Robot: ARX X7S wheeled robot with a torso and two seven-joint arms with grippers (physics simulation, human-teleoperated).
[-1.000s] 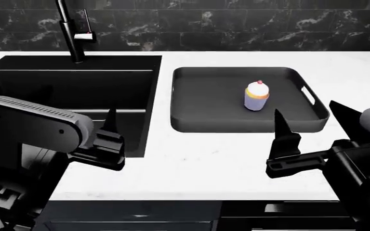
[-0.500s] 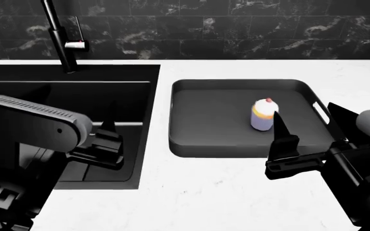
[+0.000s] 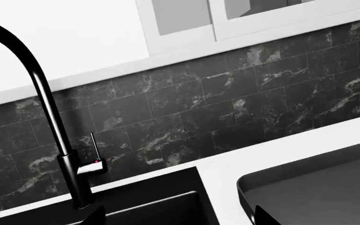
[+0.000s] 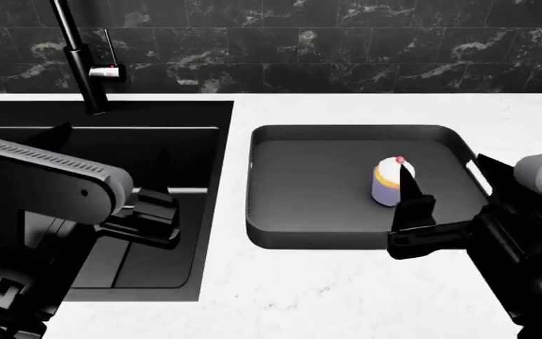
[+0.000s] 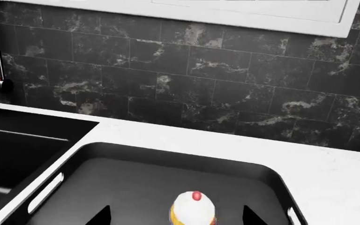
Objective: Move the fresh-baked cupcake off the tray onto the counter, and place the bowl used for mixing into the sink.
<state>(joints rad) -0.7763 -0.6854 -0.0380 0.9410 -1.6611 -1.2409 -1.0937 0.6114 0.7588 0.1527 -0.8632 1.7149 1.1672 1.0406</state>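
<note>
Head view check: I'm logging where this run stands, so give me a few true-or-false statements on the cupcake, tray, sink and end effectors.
1. The cupcake stands upright on the tray. True.
2. The tray lies inside the sink. False: it rests on the counter beside the sink.
3. The right end effector is shut on the cupcake. False: it is open, and the cupcake stands free.
4. The bowl lies in the sink. False: no bowl shows in any view.
5. The left end effector hangs over the sink. True.

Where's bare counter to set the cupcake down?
Bare white stone counter lies in front of the dark grey tray, also in the strip between tray and black sink. Crowded spot: the right gripper by the purple-wrapped cupcake.
</note>
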